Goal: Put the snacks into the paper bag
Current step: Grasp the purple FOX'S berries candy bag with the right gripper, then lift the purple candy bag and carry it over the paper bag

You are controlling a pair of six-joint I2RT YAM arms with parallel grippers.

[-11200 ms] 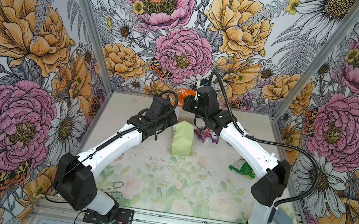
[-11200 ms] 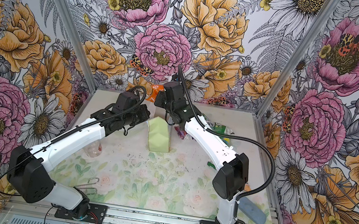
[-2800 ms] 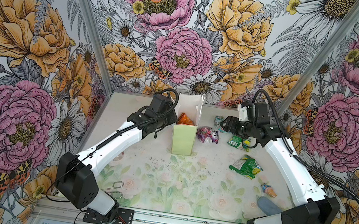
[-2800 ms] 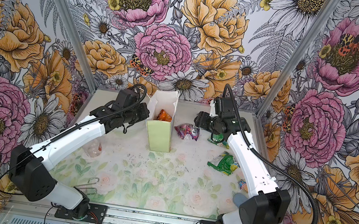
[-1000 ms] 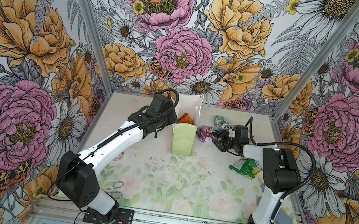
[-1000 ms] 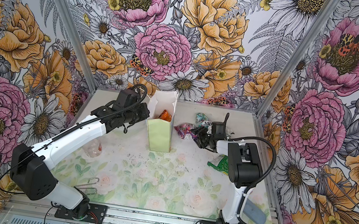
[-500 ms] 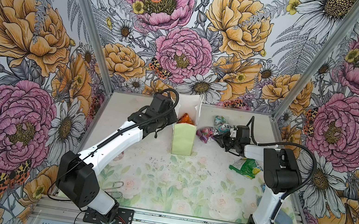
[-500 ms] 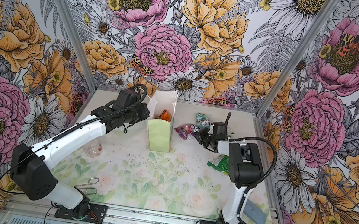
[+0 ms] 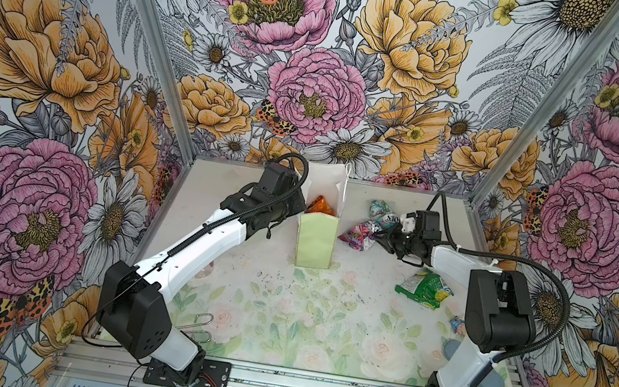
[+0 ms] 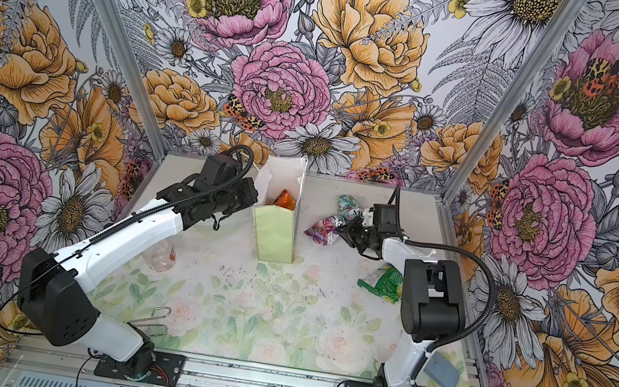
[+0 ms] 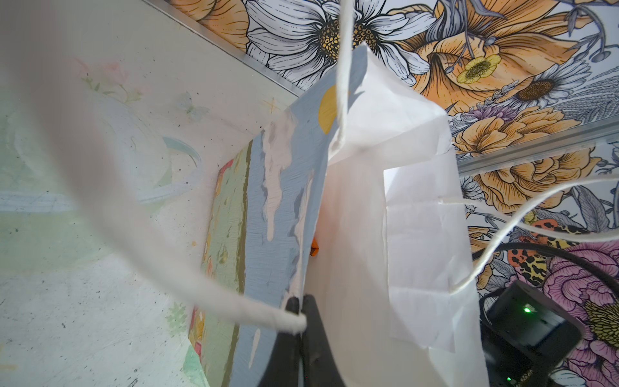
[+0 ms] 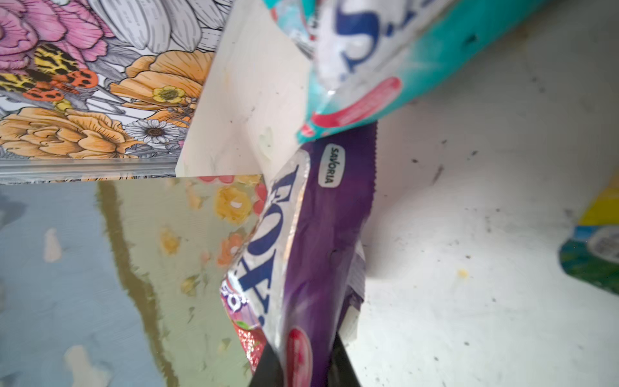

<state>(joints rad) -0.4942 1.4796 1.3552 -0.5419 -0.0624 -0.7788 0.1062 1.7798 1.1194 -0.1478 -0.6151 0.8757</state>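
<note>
One purple packet [image 9: 357, 234] in right tool [image 9: 377, 239]

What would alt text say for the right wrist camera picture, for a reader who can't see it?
Close up, the right gripper pinches a purple packet with blue FOX lettering over a speckled white table. A teal packet lies beyond it, the painted wall of the paper bag stands close by, and a green packet shows at the edge.
</note>
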